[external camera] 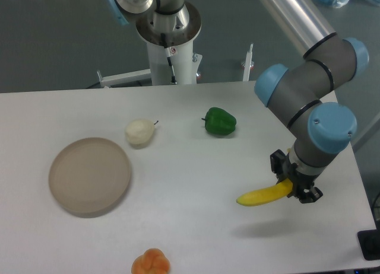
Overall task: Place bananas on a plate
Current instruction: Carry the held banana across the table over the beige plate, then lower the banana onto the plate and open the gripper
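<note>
At right of the white table (pixel 190 185), the arm (pixel 309 90) reaches down from the upper right, grey links with light blue joint caps. Its black claw (pixel 295 188) is closed around the middle of the banana (pixel 261 196). Banana is yellow, gently curved, roughly level, one end pointing left toward the table's middle. A soft shadow lies on the table below and slightly apart from it, so the banana is held clear of the surface.

Plate (pixel 89 175): round, beige-tan, low rim, sitting flat at the left side of the table, well apart from the banana. Nothing on it.

Other items on the table:
- pale cream pear (pixel 139 132) with a short dark stem, just beyond the plate's upper right edge, not touching it;
- green pepper (pixel 219 121), near the table's middle back, between pear and arm;
- orange lumpy fruit (pixel 151 263) at the front edge, partly cut off by the frame.

Behind the table stands a white post (pixel 172 57) under a round metal base, carrying a small sticker with a red mark; its writing is too small to read. No other labels or brand marks legible on arm, claw or objects. Grey floor behind; a dark object shows at the lower right corner of the frame.
</note>
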